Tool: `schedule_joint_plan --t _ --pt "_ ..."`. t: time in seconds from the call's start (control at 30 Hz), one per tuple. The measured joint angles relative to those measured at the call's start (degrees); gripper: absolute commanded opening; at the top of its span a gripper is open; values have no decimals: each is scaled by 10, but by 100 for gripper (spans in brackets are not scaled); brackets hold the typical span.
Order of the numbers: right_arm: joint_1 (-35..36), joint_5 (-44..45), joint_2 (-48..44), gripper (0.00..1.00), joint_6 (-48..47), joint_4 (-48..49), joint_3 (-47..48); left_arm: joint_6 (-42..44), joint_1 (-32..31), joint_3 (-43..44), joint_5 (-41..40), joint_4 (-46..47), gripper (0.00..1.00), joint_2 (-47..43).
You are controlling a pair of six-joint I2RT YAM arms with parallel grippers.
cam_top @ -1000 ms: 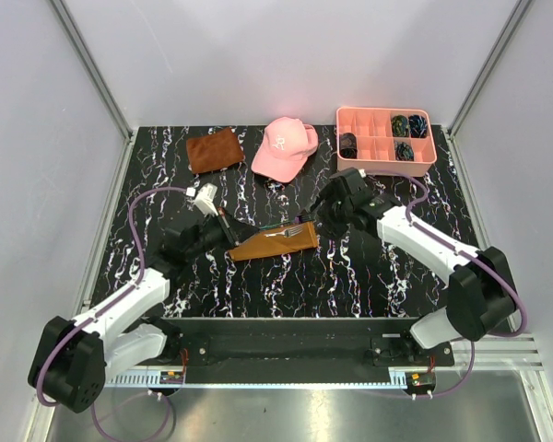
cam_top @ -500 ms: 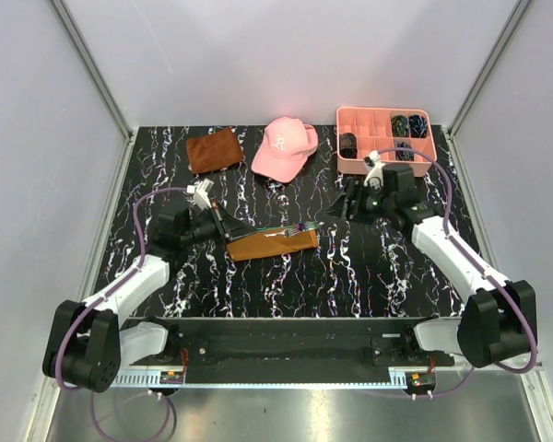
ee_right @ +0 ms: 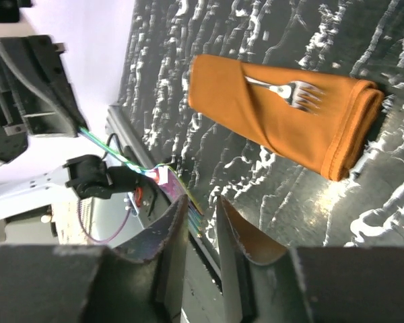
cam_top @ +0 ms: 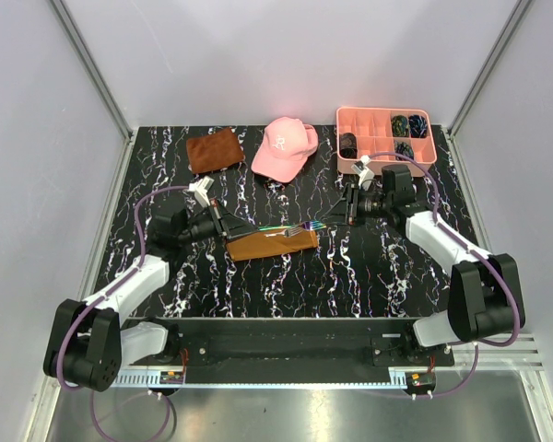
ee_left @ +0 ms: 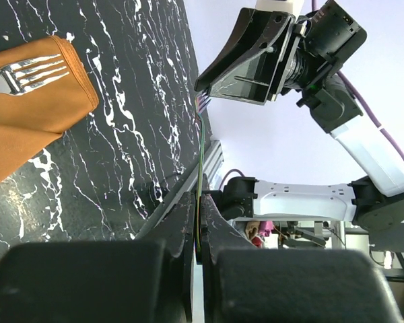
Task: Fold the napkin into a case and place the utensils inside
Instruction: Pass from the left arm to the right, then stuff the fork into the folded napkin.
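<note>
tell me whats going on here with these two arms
The left gripper is shut on a thin iridescent utensil, holding it in the air above the table. The right gripper sits around the utensil's far tip; whether it grips it is unclear. The folded orange-brown napkin case lies below, with a fork resting on it, tines showing.

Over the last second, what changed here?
The right gripper pulled back rightward from the case, and its jaws narrowed around the far end of the utensil. The left gripper stayed shut on that utensil's other end. The case, fork, cap and tray stayed put.
</note>
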Motion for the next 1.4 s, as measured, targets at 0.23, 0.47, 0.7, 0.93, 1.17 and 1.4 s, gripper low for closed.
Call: schedule_joint_plan --t 0.23,0.47,0.7,0.93,1.17,1.4 --pt "-1 -48 4 26 45 88 -26 -11 3 -1 8 14 0 2" --pt "-1 -79 7 0 67 127 -54 -16 3 -1 13 17 0 8" --pt "-2 -71 7 0 73 138 -59 38 5 21 -11 -69 65 12" --pt "-31 20 7 0 -30 41 -35 125 22 61 -177 -293 35 -6" --pt "-61 70 13 0 -115 -32 7 159 28 61 -261 -338 1 49" --pt "-73 82 43 0 -164 -75 16 171 28 61 -289 -339 0 106"
